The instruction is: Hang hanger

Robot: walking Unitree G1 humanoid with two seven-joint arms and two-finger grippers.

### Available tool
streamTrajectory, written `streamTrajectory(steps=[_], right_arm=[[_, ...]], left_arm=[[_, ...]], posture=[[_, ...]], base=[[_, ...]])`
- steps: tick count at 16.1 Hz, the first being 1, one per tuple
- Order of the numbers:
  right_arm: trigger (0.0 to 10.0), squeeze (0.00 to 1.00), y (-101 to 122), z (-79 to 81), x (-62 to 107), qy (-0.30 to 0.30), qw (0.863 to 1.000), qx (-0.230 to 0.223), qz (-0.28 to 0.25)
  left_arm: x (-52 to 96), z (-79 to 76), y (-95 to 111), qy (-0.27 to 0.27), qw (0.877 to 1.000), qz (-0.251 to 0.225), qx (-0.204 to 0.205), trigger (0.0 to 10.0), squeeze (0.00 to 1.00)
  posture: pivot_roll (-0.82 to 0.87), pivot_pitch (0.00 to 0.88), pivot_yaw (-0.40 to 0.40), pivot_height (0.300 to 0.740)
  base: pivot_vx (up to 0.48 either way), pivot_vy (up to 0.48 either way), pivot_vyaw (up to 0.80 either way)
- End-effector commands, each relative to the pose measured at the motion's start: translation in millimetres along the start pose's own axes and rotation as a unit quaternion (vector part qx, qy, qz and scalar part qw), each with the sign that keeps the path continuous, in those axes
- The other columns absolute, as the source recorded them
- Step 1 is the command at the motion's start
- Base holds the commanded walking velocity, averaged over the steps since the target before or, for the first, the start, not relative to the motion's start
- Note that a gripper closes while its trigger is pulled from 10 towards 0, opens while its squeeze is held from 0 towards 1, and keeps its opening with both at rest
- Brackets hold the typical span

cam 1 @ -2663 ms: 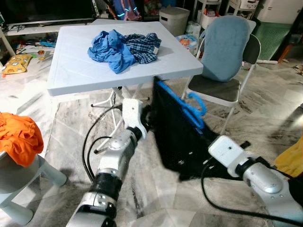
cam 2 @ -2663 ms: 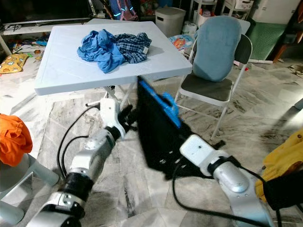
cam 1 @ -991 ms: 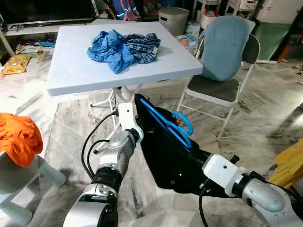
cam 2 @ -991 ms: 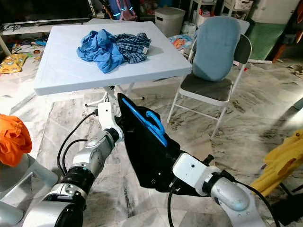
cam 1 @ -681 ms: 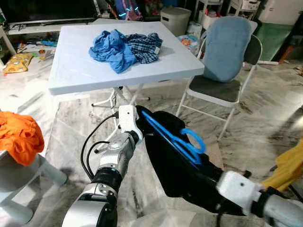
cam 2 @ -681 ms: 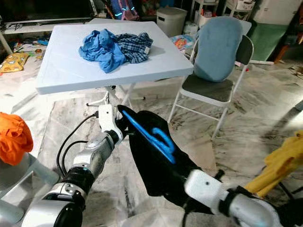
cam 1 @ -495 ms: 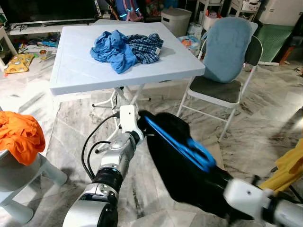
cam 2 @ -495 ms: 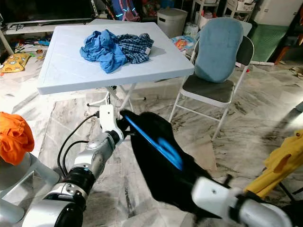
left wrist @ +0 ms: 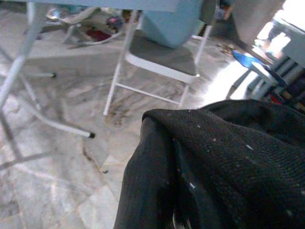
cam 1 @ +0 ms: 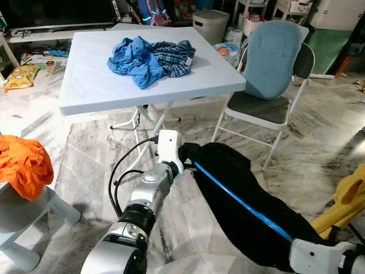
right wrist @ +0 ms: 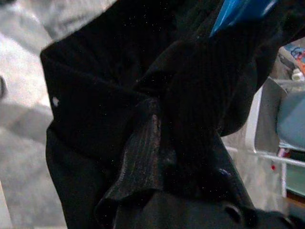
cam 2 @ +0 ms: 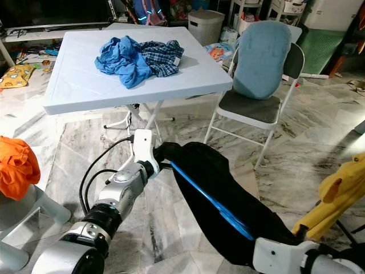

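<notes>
A black garment [cam 1: 239,182] on a blue hanger [cam 1: 239,204] is stretched in the air between my two arms, slanting down toward the lower right. My left gripper [cam 1: 187,158] is at its upper end, fingers buried in the cloth, shut on the fabric. The left wrist view has the black garment [left wrist: 214,162] bunched close in front. My right gripper [cam 2: 254,251] grips the lower end, wrapped in cloth. Its wrist view shows dark folds of the garment [right wrist: 143,95] and a piece of the blue hanger [right wrist: 238,12]. The hanger's hook is hidden.
A white folding table [cam 1: 97,85] stands ahead with a blue shirt [cam 1: 137,60] and a plaid shirt [cam 1: 174,54] on it. A folding chair with a blue cover [cam 1: 271,57] is at the right. Orange cloth [cam 1: 23,165] lies on a stool, left. Yellow cloth [cam 1: 348,200] hangs far right.
The garment has swung from nearly upright to a low, long slant. My right arm dropped toward the lower right corner, and my left gripper dropped slightly. The hanger's hook has gone out of sight.
</notes>
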State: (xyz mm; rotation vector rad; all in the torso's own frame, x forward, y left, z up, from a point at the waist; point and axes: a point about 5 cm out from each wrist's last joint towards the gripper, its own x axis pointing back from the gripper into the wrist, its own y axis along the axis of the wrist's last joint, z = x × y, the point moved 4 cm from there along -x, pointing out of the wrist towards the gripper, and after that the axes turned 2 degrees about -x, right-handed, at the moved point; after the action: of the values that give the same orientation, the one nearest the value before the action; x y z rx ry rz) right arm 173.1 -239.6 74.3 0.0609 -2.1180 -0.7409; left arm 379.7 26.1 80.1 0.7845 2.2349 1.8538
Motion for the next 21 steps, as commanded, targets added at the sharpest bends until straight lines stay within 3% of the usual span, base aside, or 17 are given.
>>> streamTrajectory(steps=[1,3,5,8,10,12,14,15,16,19,20,21], right_arm=[[10.0,0.0,-66.4,12.6,14.5,0.034,0.988,-0.002,0.152],[10.0,0.0,-74.7,13.6,17.7,0.039,0.984,0.008,0.171],[10.0,0.0,-85.1,10.2,19.0,0.029,0.98,0.023,0.195],[10.0,0.0,-75.1,-12.9,5.1,-0.043,0.982,0.035,0.182],[10.0,0.0,-67.9,-27.0,-1.4,-0.09,0.981,0.026,0.167],[10.0,0.0,-59.4,-47.7,-9.0,-0.15,0.977,0.02,0.148],[10.0,0.0,-51.6,-61.7,-15.7,-0.18,0.974,0.036,0.132],[10.0,0.0,-50.8,-54.3,-18.8,-0.152,0.979,0.047,0.124],[10.0,0.0,-53.9,-40.9,-16.9,-0.11,0.986,0.053,0.117],[10.0,0.0,-70.7,-24.7,10.5,-0.07,0.991,0.016,0.115],[10.0,0.0,-65.8,-16.0,18.9,-0.047,0.995,-0.001,0.083],[10.0,0.0,-52.0,-12.1,32.8,-0.033,0.998,-0.048,0.032]], left_arm=[[6.4,29.6,44.9,0.046,0.995,-0.084,-0.009,0.0,0.0],[5.8,26.0,44.8,0.036,0.996,-0.083,-0.008,0.0,0.0],[3.7,10.6,38.8,-0.01,0.998,-0.064,-0.015,0.0,0.0],[6.9,-16.7,-3.1,-0.096,0.992,0.035,-0.08,0.0,0.0],[14.2,-25.1,-23.0,-0.138,0.977,0.079,-0.139,0.0,0.0],[20.4,-28.9,-22.1,-0.155,0.971,0.067,-0.17,0.0,0.0],[24.0,-34.9,-8.6,-0.172,0.973,0.032,-0.152,0.0,0.0],[21.9,-28.4,-3.4,-0.157,0.976,0.026,-0.147,0.0,0.0],[17.6,-11.4,0.8,-0.118,0.984,0.029,-0.133,0.0,0.0],[18.3,11.2,2.0,-0.078,0.986,0.044,-0.143,0.0,0.0],[19.2,17.8,0.0,-0.061,0.986,0.05,-0.146,0.0,0.0],[18.9,17.8,-4.9,-0.059,0.986,0.06,-0.144,0.0,0.0]], posture=[[-0.02,0.0,-0.04,0.74],[-0.02,0.0,-0.041,0.74],[-0.02,0.0,-0.041,0.74],[-0.02,0.0,-0.039,0.74],[-0.02,0.0,-0.039,0.74],[-0.02,0.0,-0.041,0.74],[-0.01,0.0,-0.042,0.74],[0.0,0.0,-0.048,0.74],[0.0,0.0,-0.051,0.74],[-0.01,0.0,-0.05,0.74],[-0.02,0.0,-0.044,0.74],[-0.02,0.0,-0.04,0.74]], base=[[0.0,0.0,0.0],[0.0,0.0,0.0],[0.0,0.0,0.0],[0.0,0.0,0.0],[0.0,0.0,0.0],[0.0,0.0,0.0],[0.0,0.0,0.0],[0.0,0.0,0.0],[0.0,0.0,0.0],[0.0,0.0,0.0],[0.0,0.0,0.0],[0.0,0.0,0.0]])
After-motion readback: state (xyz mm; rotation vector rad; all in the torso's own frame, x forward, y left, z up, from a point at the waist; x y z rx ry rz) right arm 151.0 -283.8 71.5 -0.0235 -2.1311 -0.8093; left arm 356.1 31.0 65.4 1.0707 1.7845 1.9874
